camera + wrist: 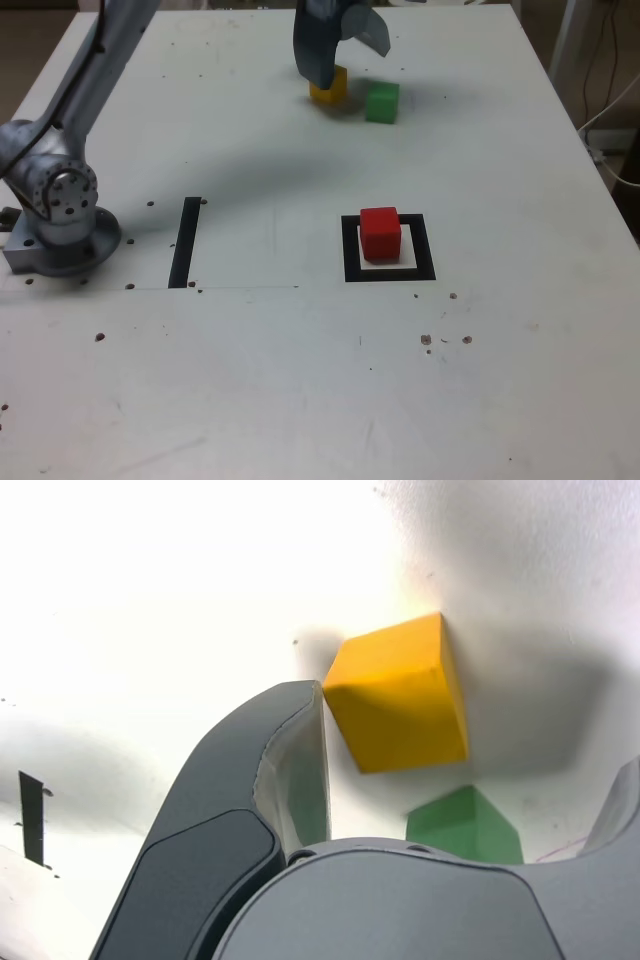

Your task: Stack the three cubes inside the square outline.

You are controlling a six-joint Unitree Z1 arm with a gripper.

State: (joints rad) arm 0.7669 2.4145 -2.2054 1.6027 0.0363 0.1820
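Note:
The red cube (pixel 380 233) stands inside the black square outline (pixel 351 250) on the white table. At the far side, the yellow cube (pixel 331 91) and the green cube (pixel 382 102) sit side by side, a small gap apart. My gripper (pixel 355 65) hangs open over the yellow cube, one finger reaching down at its far left side, the other raised above the green one. In the wrist view the yellow cube (pixel 400 695) lies between the spread fingers of the gripper (pixel 470 730), untouched, with the green cube (pixel 465 825) close beside it. Nothing is held.
A straight black tape strip (pixel 185 241) lies on the exterior view's left, near the arm's grey base (pixel 55 225). The table's right edge (pixel 590 170) drops off toward cables on the floor. A bit of tape strip (pixel 32 815) shows in the wrist view.

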